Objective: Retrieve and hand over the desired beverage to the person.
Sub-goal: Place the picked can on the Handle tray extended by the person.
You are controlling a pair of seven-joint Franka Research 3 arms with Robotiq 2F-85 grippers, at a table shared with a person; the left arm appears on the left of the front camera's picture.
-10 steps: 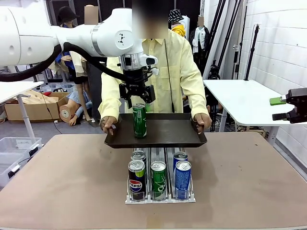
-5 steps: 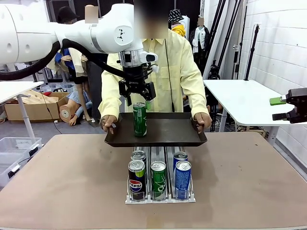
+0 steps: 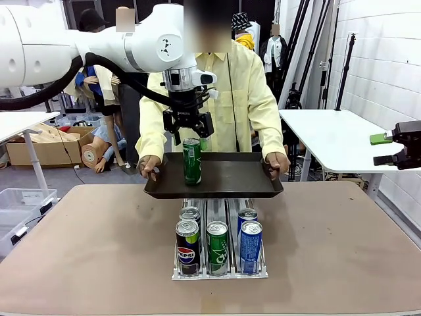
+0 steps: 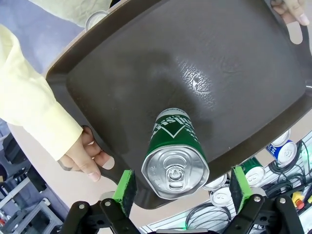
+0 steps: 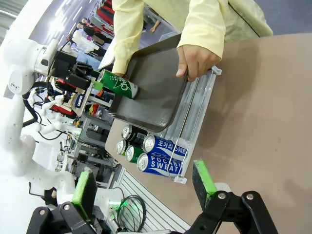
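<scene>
1. My left claw [image 3: 190,133] hangs with its jaws apart just over the green can [image 3: 192,162]. In my left wrist view the pads stand clear of the can's top on both sides.
2. The can stands upright on the left part of a dark tray [image 3: 227,193], short of the rim. The rest of the tray floor is bare.
3. The person [image 3: 240,92] holds the tray at the far side of the table [image 3: 342,250], with a hand [image 3: 149,169] at one end and the other hand [image 3: 276,164] at the opposite end.
4. My right claw [image 3: 380,149] is spread wide and holds nothing, well apart, out past the table's right edge.
5. The tabletop is open left and right of the clear rack [image 3: 220,274]. The tray's near edge hangs above the rack's far end.
6. Count: one can on the tray and five in the rack. The front row has a Pepsi can [image 3: 187,245], a green one [image 3: 217,245] and a blue one [image 3: 250,245]. Behind stand a second blue can [image 3: 247,214] and one more [image 3: 190,213] in the Pepsi lane.
7. The tray covers the rack's back end. The label of the rear can in the Pepsi lane is hidden, so I cannot tell its brand.
</scene>
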